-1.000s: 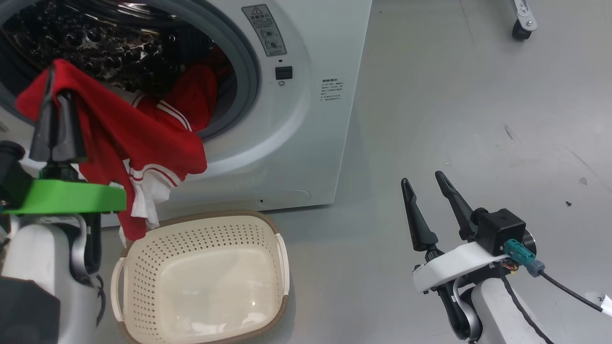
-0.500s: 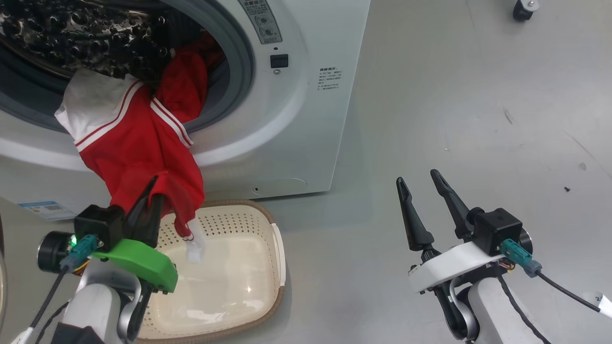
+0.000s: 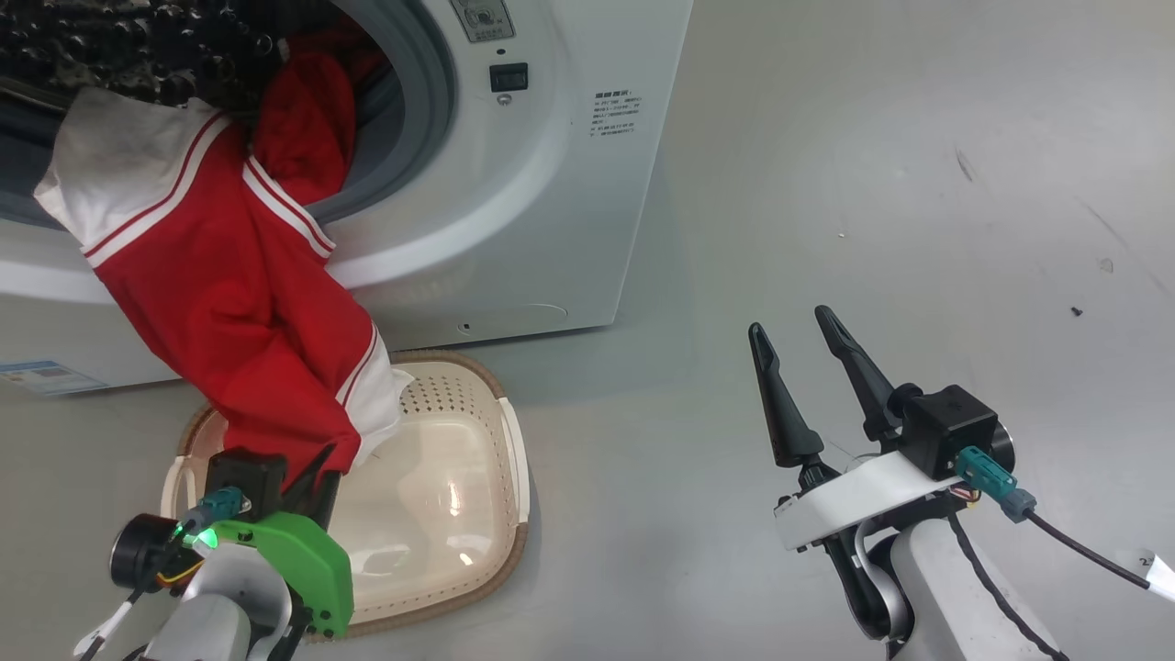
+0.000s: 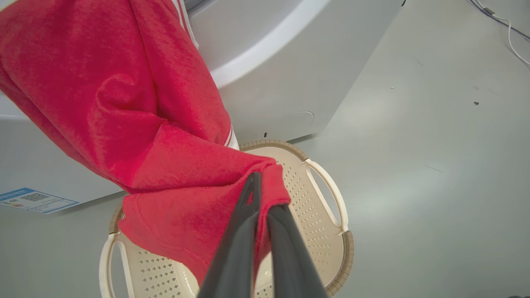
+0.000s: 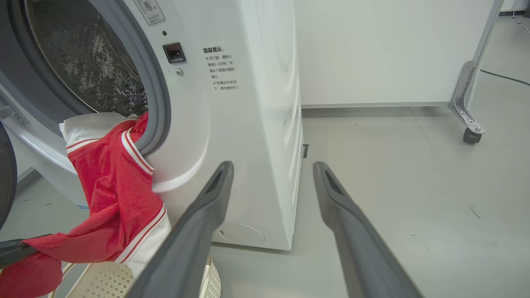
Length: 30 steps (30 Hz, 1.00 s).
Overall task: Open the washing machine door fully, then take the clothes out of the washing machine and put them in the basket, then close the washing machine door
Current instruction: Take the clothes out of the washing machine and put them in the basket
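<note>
Far left, low on the front of the washing machine [image 3: 551, 184], we see a small blue label [image 3: 37, 376]. Just right of it hang the clothes [image 3: 229, 303]. One red garment drapes out of the machine's mouth, its white, red-striped part lying over the lower edge of the grey gasket [image 3: 418, 83]. The rest runs down and toward us (a second red piece sits behind it in the opening, against the studded drum [image 3: 119, 37]).

At the garment's near end the left gripper [image 4: 263, 194] is clamped tight on a fold of the red cloth, its dark fingers [image 4: 244, 231] pressed together just above the basket [image 3: 450, 395]. The basket stands on the floor [image 3: 872, 184] close in front of the machine. Red hem and white trim hang over its far left corner, though we cannot tell whether the cloth touches it. The rest of its inside is bare.

Further right, past the machine's corner, the right gripper [image 3: 788, 321] hangs over the floor with its two fingers spread wide, holding nothing, well apart from the basket and the clothes.
</note>
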Tool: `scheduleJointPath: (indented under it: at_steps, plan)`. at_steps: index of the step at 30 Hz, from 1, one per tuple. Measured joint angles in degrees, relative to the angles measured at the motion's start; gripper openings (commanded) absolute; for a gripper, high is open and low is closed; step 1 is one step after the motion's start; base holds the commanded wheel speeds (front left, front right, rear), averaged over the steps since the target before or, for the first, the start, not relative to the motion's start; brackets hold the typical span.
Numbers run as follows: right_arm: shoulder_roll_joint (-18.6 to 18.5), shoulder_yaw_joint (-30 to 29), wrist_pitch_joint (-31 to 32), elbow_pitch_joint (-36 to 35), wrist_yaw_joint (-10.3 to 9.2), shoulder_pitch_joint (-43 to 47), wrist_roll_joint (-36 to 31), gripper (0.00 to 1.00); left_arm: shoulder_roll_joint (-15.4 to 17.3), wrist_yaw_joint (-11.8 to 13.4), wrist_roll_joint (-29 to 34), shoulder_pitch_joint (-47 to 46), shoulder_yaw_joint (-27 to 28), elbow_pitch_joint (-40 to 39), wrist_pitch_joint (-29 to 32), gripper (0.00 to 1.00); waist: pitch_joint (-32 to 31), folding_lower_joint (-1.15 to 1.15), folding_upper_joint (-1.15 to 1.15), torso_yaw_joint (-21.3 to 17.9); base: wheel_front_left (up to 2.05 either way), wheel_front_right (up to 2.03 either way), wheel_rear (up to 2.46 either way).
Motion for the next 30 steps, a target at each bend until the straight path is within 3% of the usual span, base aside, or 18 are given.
scheduleJointPath:
  at_steps: [30]
  plan:
    - [0.02, 1.78, 0.00, -2.92, -1.55, -4.35, 0.09, 1.00, 2.60, -0.05, -1.00, -8.93, 1.55, 15.43, 1.75, 0.00, 13.69, 0.00, 0.00, -7.92, 0.00, 0.00, 0.00]
